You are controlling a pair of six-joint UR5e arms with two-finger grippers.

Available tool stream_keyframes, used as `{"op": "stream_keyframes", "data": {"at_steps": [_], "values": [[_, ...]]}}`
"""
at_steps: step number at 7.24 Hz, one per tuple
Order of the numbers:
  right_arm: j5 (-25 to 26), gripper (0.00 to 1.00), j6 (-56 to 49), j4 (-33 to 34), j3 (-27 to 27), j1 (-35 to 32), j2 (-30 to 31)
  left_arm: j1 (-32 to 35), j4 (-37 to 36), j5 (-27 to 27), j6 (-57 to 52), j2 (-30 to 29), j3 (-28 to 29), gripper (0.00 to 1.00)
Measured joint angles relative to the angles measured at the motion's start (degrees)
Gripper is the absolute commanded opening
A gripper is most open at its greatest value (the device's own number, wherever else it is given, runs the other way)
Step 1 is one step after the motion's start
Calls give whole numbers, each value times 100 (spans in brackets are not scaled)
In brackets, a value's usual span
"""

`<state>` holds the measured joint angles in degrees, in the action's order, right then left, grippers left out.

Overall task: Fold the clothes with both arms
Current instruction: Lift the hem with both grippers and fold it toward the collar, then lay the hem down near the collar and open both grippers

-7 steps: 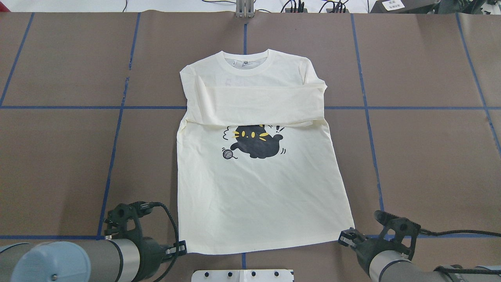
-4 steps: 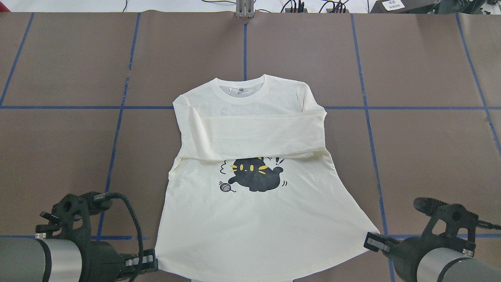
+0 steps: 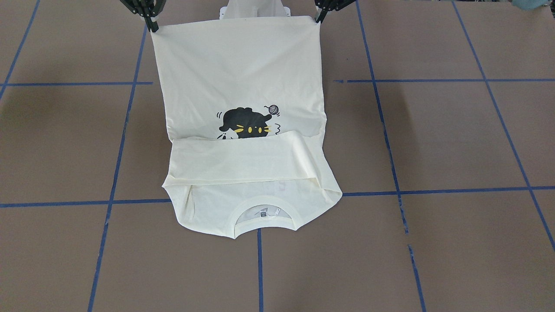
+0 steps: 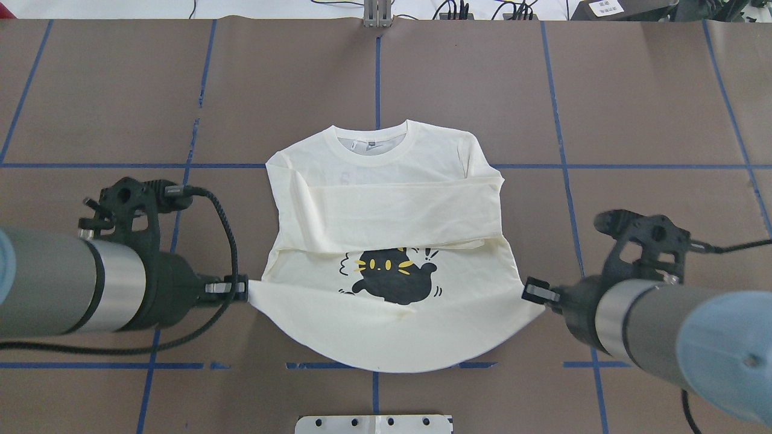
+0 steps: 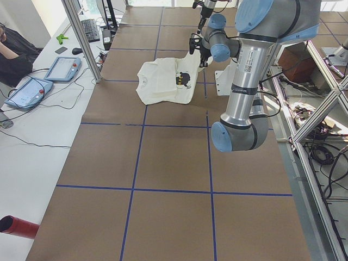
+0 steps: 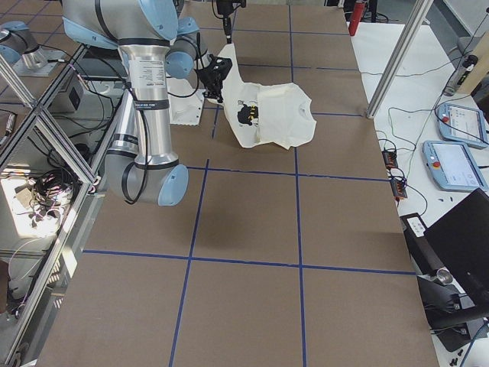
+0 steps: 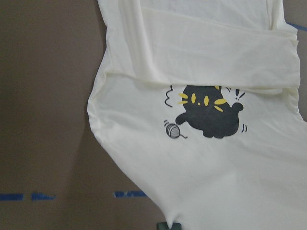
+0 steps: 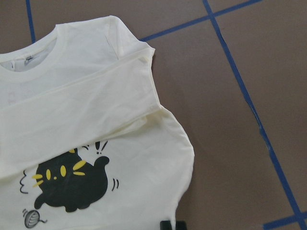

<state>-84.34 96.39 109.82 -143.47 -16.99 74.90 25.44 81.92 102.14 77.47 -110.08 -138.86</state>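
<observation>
Though the T-shirt's (image 4: 386, 328) neck label (image 4: 369, 141) shows, its writing is illegible.

The cream long-sleeved T-shirt (image 4: 392, 331) lies at frame centre in the overhead view, front side up, collar toward the top edge. Both sleeves are folded across the chest, just above the black cat print (image 4: 392, 277). The two hem corners are raised off the table, and the lower edge bows toward the frame's bottom. The left gripper (image 4: 238, 288) clamps the left-hand corner. The right gripper (image 4: 537, 292) clamps the right-hand corner.
</observation>
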Motion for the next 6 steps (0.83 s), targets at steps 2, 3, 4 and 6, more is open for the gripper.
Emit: {"op": "stream_keyframes", "data": {"at_steps": [2, 3, 4, 6], "values": [[-633, 0, -781, -14, 1160, -1206, -872, 799, -22, 181, -752, -400, 742, 0], [-815, 0, -1116, -91, 1597, -1657, -1072, 1074, 4, 196, -1005, -575, 1124, 0], [-890, 0, -1323, -301, 2123, -1983, -1286, 1288, 102, 191, -1173, -741, 1547, 0], [-915, 0, -1484, -1267, 3401, -2365, -1631, 1565, 851, 167, -1424, -937, 2637, 0]]}}
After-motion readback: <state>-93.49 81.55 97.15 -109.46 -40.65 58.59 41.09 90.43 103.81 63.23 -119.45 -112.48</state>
